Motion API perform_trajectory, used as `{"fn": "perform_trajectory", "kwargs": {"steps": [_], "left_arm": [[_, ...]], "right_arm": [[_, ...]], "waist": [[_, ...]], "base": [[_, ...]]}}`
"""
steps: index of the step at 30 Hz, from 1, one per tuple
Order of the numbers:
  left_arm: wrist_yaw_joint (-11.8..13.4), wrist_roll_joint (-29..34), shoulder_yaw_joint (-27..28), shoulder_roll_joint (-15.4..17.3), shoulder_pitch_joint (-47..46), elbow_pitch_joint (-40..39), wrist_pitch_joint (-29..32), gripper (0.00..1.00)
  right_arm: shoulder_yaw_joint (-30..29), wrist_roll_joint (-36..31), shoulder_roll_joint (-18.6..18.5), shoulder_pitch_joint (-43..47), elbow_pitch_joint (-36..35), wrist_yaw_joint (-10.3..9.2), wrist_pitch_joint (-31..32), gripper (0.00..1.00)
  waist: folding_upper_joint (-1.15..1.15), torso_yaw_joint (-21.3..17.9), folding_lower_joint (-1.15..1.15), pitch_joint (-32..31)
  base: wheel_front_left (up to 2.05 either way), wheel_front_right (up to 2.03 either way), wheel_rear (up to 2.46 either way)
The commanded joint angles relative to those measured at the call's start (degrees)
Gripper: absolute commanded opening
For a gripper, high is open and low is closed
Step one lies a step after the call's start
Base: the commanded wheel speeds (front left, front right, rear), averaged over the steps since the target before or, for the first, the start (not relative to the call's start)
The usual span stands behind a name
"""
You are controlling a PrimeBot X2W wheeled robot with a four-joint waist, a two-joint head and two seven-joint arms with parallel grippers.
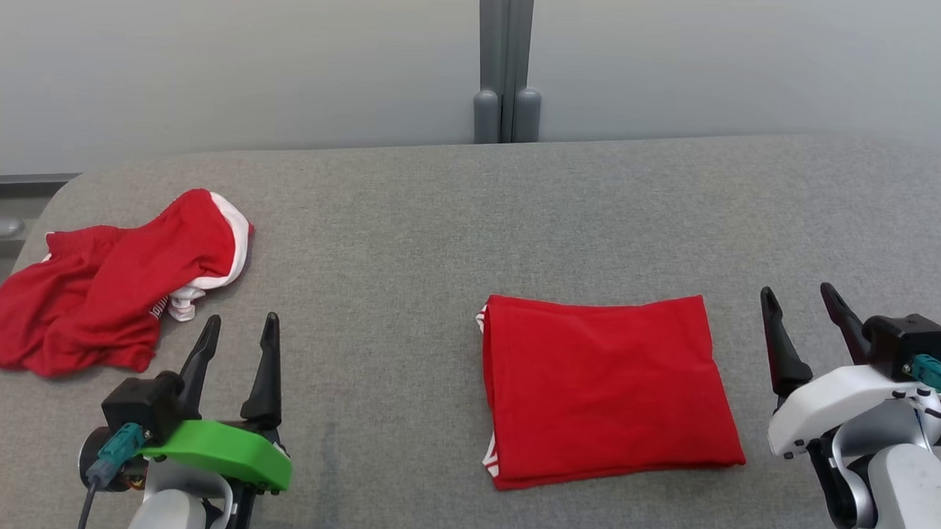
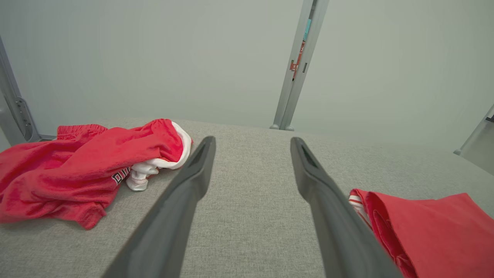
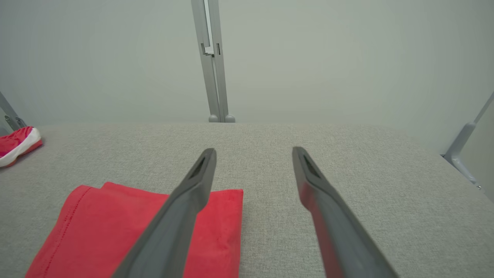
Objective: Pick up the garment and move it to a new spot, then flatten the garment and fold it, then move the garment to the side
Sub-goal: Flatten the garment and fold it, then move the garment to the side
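Note:
A red garment (image 1: 607, 387) lies folded into a neat rectangle on the grey table (image 1: 441, 216), right of centre; its edge shows in the left wrist view (image 2: 432, 231) and the right wrist view (image 3: 115, 231). A second red and white garment (image 1: 109, 291) lies crumpled at the far left (image 2: 77, 173), with a corner of it (image 3: 17, 144) in the right wrist view. My left gripper (image 1: 237, 335) stands open at the lower left, close to the crumpled heap, holding nothing. Just right of the folded garment, my right gripper (image 1: 799, 303) is open and holds nothing.
A grey post (image 1: 507, 62) rises behind the table's far edge against a pale wall. The table's left edge curves down near the crumpled heap. Bare grey cloth lies between the two garments and along the far side.

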Motion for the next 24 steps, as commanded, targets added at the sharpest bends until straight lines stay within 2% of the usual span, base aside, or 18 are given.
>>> {"fn": "perform_trajectory", "kwargs": {"steps": [1,24], "left_arm": [[-0.12,0.44,0.15,0.06,1.03,0.04,0.01,1.00],[0.15,0.85,0.52,0.49,1.11,-0.26,0.01,1.00]], "right_arm": [[-0.31,0.19,0.12,0.67,0.55,-0.06,-0.42,1.00],[0.06,-0.16,1.32,0.33,2.83,-0.06,1.74,1.00]], "waist": [[0.00,0.09,0.00,-0.23],[0.00,0.05,0.00,0.04]], "base": [[0.00,0.00,0.00],[0.00,0.00,0.00]]}}
